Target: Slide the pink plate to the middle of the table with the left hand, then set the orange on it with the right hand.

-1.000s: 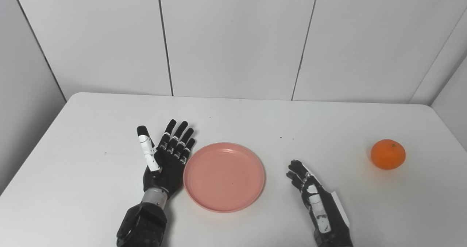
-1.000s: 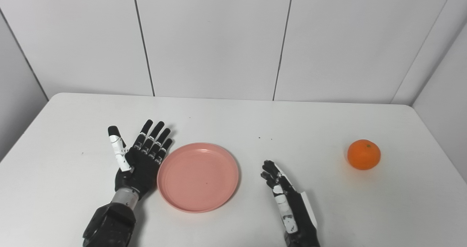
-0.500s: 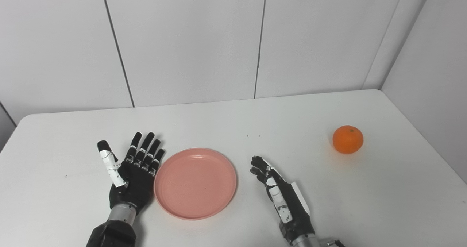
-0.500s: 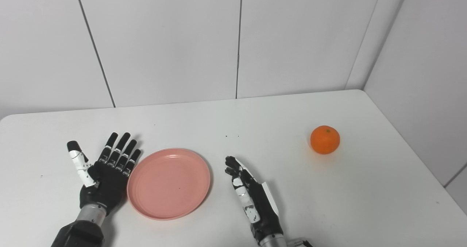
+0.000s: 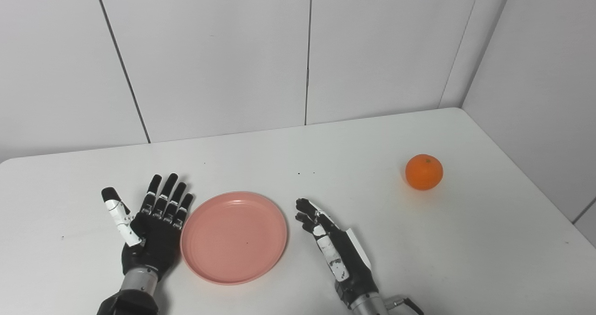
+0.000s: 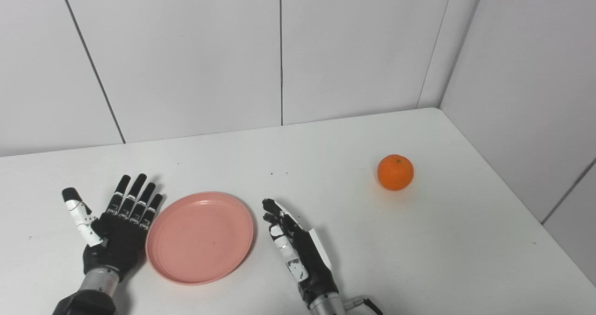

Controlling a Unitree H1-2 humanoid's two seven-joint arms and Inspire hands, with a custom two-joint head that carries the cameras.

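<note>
Nearest, the black left hand lies palm-up on the white table, fingers spread and holding nothing, its edge just beside the left rim of the round, shallow pink plastic plate. The black right hand rests right of the plate, on its side with fingers extended and close together, also empty. The plate looks to be roughly mid-table, so the slide seems done and the reach for the fruit is the step in hand. To do it well, the right hand should travel far and right, open wide, come over the top and close gently, since a round fruit rolls if nudged. Farther right, well apart from both hands, sits the smooth round orange, near the right wall. The count: one plate, one orange, two hands.
</note>
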